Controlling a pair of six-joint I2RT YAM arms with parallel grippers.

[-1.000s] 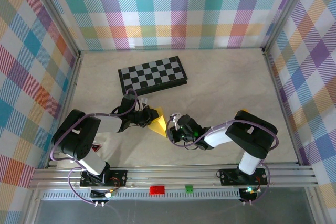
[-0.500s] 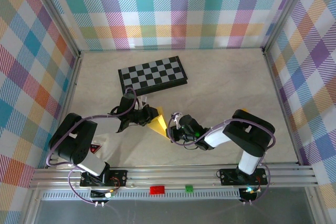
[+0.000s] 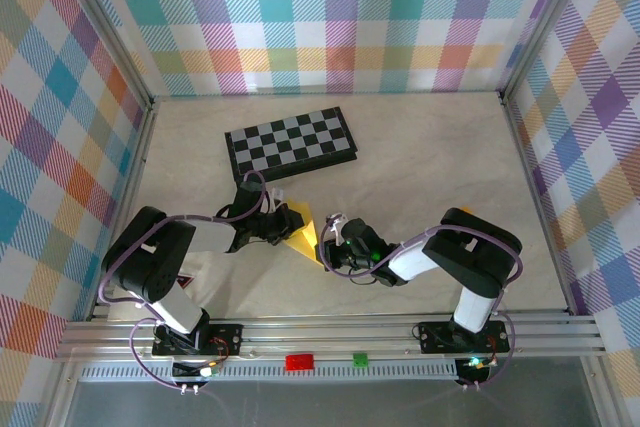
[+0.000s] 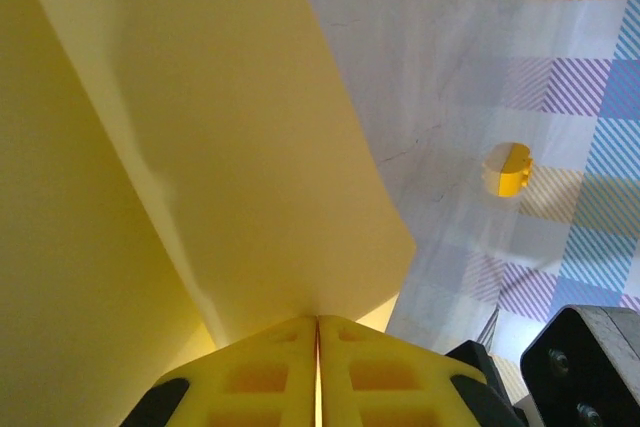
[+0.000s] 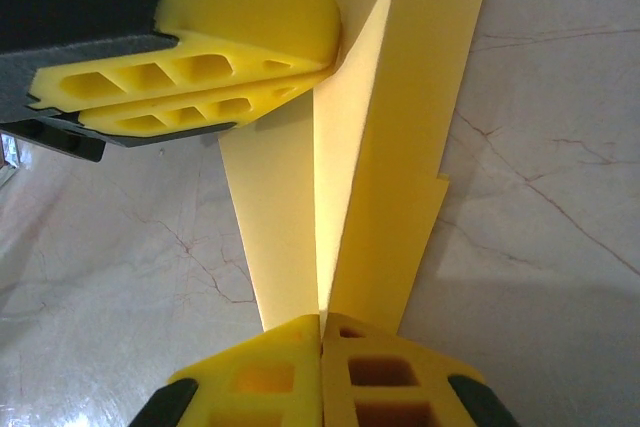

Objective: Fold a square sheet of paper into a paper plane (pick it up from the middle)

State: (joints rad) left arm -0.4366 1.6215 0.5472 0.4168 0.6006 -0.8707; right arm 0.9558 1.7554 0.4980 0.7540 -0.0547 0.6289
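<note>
The paper plane [image 3: 303, 234], a folded piece of thin yellow paper, is held off the table between both grippers at the table's middle front. My left gripper [image 3: 284, 228] is shut on its left side, and the paper's broad flap [image 4: 230, 147] rises straight from the closed fingertips [image 4: 317, 322]. My right gripper [image 5: 321, 319] is shut on the paper's near end, where two long flaps [image 5: 400, 147] spread from a centre crease. In the right wrist view the left fingers [image 5: 200, 77] clamp the paper's far end. The right gripper [image 3: 326, 247] sits just right of the paper.
The black-and-grey chessboard [image 3: 291, 143] lies behind the grippers toward the back wall. A small orange-yellow block [image 4: 508, 169] stands on the marble table near the plaid wall. Plaid walls close in three sides.
The left arm's elbow dipped outward and came back. The paper stayed clamped between both grippers, shifting only slightly.
</note>
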